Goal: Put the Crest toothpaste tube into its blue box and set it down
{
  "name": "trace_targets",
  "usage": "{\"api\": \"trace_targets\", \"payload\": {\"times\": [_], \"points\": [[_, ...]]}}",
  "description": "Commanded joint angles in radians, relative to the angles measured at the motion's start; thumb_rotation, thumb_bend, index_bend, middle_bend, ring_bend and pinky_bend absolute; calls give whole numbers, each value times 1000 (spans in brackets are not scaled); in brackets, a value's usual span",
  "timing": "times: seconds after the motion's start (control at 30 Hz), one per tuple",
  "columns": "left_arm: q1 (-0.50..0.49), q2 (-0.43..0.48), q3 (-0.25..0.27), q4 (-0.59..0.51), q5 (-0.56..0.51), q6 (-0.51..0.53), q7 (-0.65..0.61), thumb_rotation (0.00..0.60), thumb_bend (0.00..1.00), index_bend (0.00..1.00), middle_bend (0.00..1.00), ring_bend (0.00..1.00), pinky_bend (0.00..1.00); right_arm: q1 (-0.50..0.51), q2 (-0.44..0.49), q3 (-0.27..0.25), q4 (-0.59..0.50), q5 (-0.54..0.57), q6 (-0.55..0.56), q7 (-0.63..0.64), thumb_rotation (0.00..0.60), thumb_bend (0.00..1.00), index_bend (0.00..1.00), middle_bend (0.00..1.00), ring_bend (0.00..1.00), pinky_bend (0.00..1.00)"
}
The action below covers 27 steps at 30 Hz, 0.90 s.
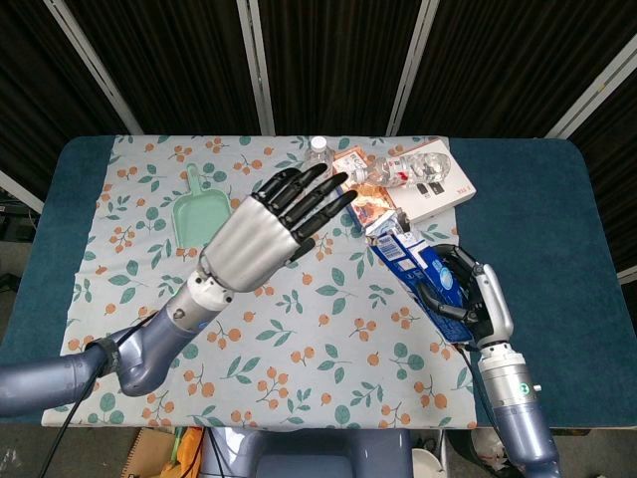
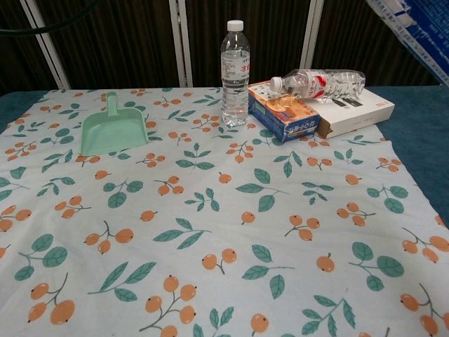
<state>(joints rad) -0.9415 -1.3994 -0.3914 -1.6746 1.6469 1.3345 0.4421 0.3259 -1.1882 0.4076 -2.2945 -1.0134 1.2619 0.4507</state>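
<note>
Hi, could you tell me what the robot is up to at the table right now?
The right hand holds the blue box up above the leaf-patterned cloth, its flapped end pointing toward the middle of the table. The left hand is raised beside it with fingers spread, holding nothing. No toothpaste tube shows outside the box, so I cannot tell if it is inside. Behind them sit a green dustpan, an upright water bottle, and a second bottle lying across some boxes.
</note>
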Motion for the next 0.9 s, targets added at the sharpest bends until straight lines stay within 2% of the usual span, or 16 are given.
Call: {"api": "trace_targets", "payload": {"times": [0.03,0.13,0.27,0.37,0.47,0.6,0.67,0.73,0.83,0.9], "points": [[98,58,67,-49,29,85,-58,600,29,129,145,170,305,-24,10,31,18,-2,-17,114,600,355,406,490,452,390],[200,106,147,-66,56,163,-111,600,29,128,145,170,305,-46,26,52,28,-33,-29,213,600,355,406,490,452,390],[335,155,262,-34,99,276,-197,600,29,129,145,170,305,-75,45,68,33,-106,-31,323,600,355,406,490,452,390],[443,168,354,46,118,358,-280,600,29,131,146,170,305,-103,58,84,24,-175,-8,414,600,355,406,490,453,390],[532,156,420,121,103,410,-360,600,29,130,145,170,305,-126,57,103,11,-232,39,480,600,355,401,490,452,390],[613,123,464,219,67,446,-448,600,29,129,144,170,305,-151,54,119,0,-284,108,511,600,355,314,474,398,364],[648,105,482,274,53,455,-498,600,29,128,143,170,305,-157,55,117,1,-294,127,501,600,355,236,423,339,312],[667,92,488,309,45,458,-529,600,29,120,142,170,305,-156,56,111,6,-291,126,491,600,355,211,401,319,296],[681,84,489,314,36,454,-575,600,29,111,141,170,305,-152,62,102,20,-272,110,488,600,355,212,401,319,296],[684,80,486,315,37,449,-585,600,29,112,141,170,305,-148,65,93,32,-266,98,483,600,378,279,428,373,333]]}}
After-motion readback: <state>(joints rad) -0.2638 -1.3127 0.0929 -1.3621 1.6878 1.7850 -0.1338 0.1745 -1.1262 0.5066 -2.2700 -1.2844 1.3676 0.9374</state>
